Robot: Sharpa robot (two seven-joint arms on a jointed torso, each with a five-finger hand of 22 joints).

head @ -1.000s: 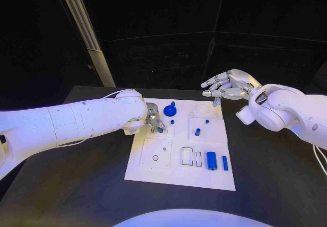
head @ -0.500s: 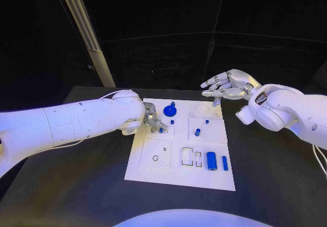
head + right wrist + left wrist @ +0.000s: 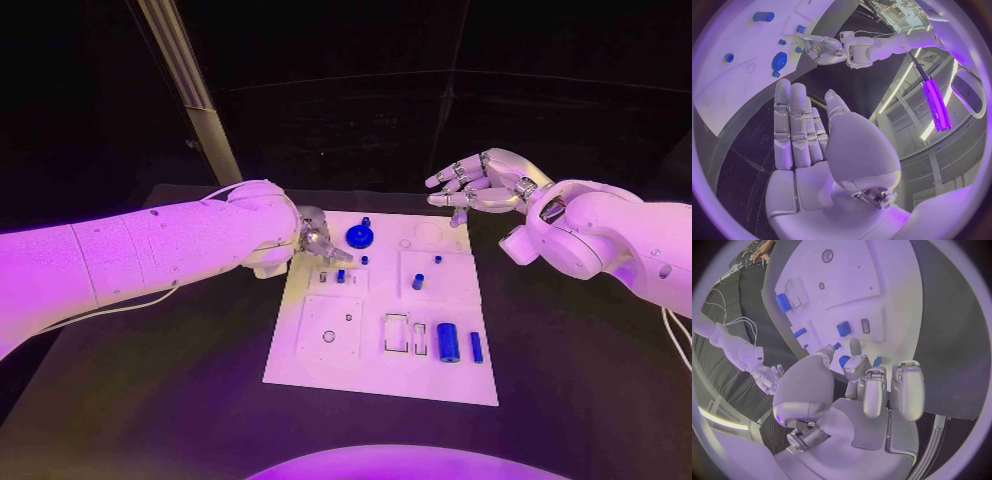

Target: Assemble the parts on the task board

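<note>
Over the white rectangular task board point(image 3: 378, 345), the left hand point(image 3: 320, 243) hovers at ten o'clock, clenched on nothing; the right hand point(image 3: 483, 182) hangs released at one o'clock.

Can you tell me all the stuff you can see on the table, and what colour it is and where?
table: one, black, under everything.
task board: one, white, middle of the table.
round part: one, blue, far end of the board, beside the left hand.
small parts: several, blue, standing in the board's far half.
big cylinder: one, blue, lying at the board's near right.
thin bar: one, blue, just right of the big cylinder.
pole: one, pale, behind the table's far left.
left hand: one, silver, over the board's far left edge, holding nothing I can see.
right hand: one, silver, fingers apart, above the board's far right corner.
</note>
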